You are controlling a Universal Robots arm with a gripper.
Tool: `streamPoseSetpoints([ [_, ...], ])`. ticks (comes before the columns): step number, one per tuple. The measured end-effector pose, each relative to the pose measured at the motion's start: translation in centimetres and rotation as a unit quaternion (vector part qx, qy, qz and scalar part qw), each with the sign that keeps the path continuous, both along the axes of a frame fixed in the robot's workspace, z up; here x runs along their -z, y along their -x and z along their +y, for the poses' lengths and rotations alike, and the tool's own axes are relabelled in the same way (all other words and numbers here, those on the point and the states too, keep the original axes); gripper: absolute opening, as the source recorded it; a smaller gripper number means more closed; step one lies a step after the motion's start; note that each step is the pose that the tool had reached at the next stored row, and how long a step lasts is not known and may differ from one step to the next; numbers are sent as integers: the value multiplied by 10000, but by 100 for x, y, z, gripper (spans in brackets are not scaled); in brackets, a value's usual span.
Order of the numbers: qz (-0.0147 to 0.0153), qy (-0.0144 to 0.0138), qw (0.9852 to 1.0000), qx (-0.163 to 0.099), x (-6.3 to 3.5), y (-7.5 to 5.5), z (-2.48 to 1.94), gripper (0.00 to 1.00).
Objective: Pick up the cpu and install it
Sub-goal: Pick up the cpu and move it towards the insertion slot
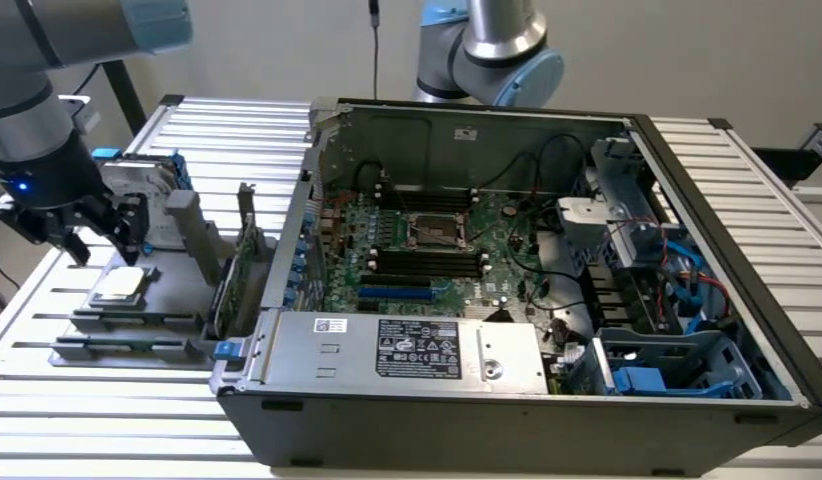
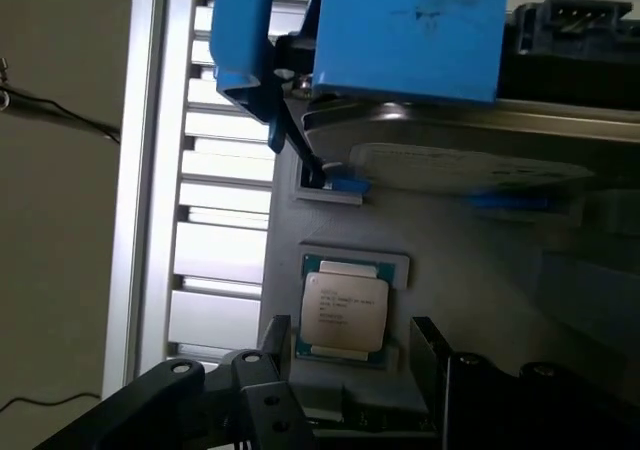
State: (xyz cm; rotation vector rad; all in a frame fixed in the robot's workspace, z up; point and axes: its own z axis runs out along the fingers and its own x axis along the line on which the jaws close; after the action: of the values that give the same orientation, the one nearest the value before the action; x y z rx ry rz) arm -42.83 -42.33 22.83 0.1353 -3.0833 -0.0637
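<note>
The gripper hung with its black fingers spread apart, released and grasping nothing, outside the open computer case, off the case's wall on the exterior view's left. Directly beneath it lay the cpu, flat on a grey tray that stood just beside that same wall of the case. In the wrist view the cpu sat silver side up in a shallow square recess of the tray, and the two fingers stood to either side of it, apart from its edges (no contact could be made out). The chip had not been lifted.

Also outside the case, on the tray beyond the cpu, stood the hard drive with its blue rails. Inside the case, near the middle of the green motherboard, the socket was a bare dark square in a metal frame. Behind the case rose the grey and blue joint of another arm.
</note>
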Motion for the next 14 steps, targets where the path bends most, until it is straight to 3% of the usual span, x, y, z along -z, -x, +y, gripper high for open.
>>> streamPoseSetpoints([
  [14,-1,0,10000,4,256,9,-34,60],
])
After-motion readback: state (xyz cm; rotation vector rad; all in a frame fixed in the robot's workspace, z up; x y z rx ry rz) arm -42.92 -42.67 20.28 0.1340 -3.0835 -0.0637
